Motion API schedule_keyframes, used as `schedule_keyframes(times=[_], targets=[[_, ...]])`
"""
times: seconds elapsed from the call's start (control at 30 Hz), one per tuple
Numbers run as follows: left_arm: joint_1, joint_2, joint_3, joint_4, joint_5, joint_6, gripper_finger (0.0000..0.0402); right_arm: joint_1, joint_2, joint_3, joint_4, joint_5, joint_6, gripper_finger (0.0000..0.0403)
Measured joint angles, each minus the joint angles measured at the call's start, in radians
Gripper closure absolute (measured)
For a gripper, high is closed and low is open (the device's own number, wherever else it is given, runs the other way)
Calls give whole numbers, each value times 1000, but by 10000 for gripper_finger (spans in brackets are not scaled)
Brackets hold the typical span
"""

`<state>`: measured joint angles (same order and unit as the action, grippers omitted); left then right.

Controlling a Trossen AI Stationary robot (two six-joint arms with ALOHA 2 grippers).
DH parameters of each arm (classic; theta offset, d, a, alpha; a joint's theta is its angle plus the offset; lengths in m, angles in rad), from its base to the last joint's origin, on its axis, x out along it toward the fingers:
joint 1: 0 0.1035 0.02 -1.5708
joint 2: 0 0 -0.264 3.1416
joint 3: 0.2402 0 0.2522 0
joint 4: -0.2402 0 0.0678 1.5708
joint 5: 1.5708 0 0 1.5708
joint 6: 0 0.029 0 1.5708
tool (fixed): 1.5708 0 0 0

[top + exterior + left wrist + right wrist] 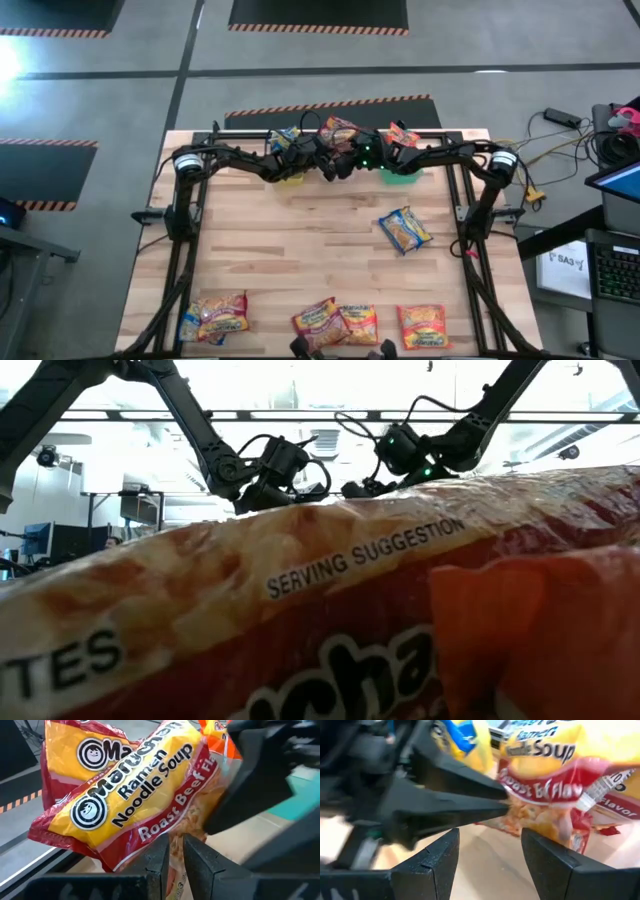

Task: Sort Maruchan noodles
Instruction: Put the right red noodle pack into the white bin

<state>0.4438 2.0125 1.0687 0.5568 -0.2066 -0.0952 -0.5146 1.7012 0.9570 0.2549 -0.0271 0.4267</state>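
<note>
A red-and-yellow Roast Beef noodle packet (135,795) hangs at the table's far middle, and my left gripper (173,842) is shut on it. My right gripper (490,835) stands open just beside it, facing the left fingers (460,800), with nothing between its own. A second red packet (75,750) lies behind the held one, with an orange packet (217,732) to its side. On the table lie a blue-and-yellow packet (405,230) and several more packets (335,322) along the near edge. My left gripper pinches the packet between its two fingers at the lower part (516,810), under the red "Roast Beef" band. The fingers come slanting down from the table's left. The packet is tilted and stands up past the fingertips; whether it rests on anything below does not show.
A yellow bin (290,177) and a green bin (400,179) stand at the far edge, on either side of the grippers. Bare wood lies open in the table's middle. One packet (300,620) lies right in front of the low camera and fills most of that view.
</note>
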Motion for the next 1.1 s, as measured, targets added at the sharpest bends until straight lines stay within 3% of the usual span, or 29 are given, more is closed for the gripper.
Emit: schedule_keyframes(times=[0.7, 0.9, 1.1], targets=[[-14, -57, -30, -31, 7, 4, 361, -68, 44, 63, -113, -9, -46, 200], [-21, -114, -114, -10, 6, -15, 361, -59, 38, 82, -136, -61, -67, 200], [-24, -185, -271, 181, -3, -69, 361, -49, -15, 85, -154, -78, -104, 200]])
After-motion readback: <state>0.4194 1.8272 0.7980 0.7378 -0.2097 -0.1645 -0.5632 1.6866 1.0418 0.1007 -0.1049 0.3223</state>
